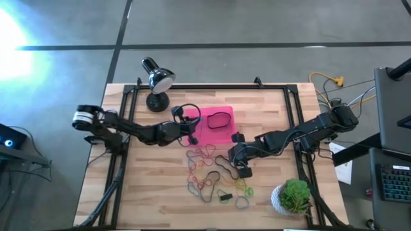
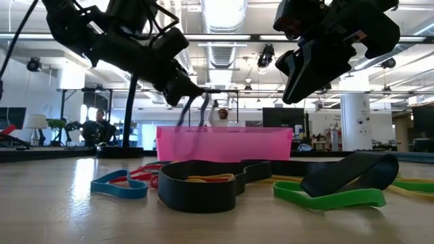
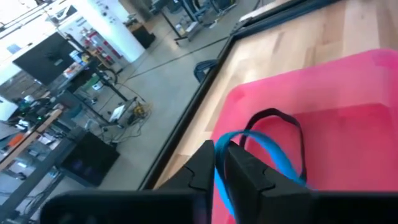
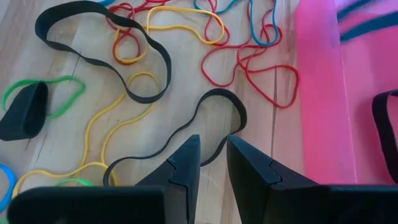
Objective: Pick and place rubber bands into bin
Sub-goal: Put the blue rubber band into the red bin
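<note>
**Left hand pinching a blue band over pink bin; right hand above the pile**

Closest to the low cam: a wide black rubber loop (image 2: 200, 190) lying flat on the wood desk (image 2: 61, 217), w/ a thin orange band inside it, a blue band (image 2: 119, 184) to one side and a flat green band (image 2: 325, 198) on the other. That level view shows the bright pink low-walled plastic bin (image 2: 224, 144) standing behind the pile, and a thin band dangling from the left hand (image 2: 183, 91) down toward the bin. Depth is hard to read there.

High view sorts out layout: bin (image 1: 221, 133) sits mid-desk, one black loop (image 1: 219, 120) already inside. Loose rubber bands (image 1: 209, 170) in red, yellow, green, black are spread just in front of it. Left hand (image 1: 191, 130) is at the bin's left edge, w/ a dark loop (image 1: 185, 113) beside it. Right hand (image 1: 236, 156) hovers over the pile's right side.

Left wrist cam adds the grip: fingers (image 3: 249, 174) closed tight on a blue band (image 3: 270, 152) hanging over the bin floor (image 3: 348, 137), where a thin black band lies.

Right wrist cam: fingers (image 4: 183, 165) narrowly apart, nothing between them, above a wavy black band (image 4: 205, 127); bin wall (image 4: 317, 93) just beside.

Black desk lamp (image 1: 156, 80) stands behind the bin; green plant in white pot (image 1: 292, 196) at the near right corner.
</note>
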Motion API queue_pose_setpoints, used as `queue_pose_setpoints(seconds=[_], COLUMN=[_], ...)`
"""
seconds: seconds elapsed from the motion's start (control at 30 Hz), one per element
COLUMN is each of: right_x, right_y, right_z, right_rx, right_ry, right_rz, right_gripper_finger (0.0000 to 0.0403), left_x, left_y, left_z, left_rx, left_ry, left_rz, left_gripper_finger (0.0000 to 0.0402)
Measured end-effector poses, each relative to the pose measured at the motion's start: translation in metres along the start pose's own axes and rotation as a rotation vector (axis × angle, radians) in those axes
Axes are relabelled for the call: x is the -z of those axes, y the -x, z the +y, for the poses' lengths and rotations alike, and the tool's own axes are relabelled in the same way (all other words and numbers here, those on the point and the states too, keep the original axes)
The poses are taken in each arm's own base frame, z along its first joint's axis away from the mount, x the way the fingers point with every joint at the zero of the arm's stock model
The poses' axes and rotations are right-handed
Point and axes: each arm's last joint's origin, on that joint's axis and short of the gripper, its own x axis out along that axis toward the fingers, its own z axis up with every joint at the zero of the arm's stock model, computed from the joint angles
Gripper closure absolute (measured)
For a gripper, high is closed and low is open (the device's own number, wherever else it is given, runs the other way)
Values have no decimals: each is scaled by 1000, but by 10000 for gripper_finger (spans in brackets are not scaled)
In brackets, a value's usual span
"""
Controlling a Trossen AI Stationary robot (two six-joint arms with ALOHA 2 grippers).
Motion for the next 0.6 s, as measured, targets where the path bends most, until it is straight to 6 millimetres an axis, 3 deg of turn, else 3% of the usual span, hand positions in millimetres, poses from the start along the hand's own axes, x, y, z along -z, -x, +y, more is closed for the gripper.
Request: queue_pose_setpoints(seconds=[0.3,0.6], right_x=[1,19], right_y=[-5,-41], right_z=[0,6], right_rx=[-2,9], right_ry=[-111,-124], right_rz=[-7,110], right_gripper_finger=[335,335], left_x=[-1,-6], left_y=[-1,8], left_z=[-3,-12], left_rx=[9,46], left_ry=[-7,-12], left_rz=[-2,-26], left_gripper_finger=[327,326])
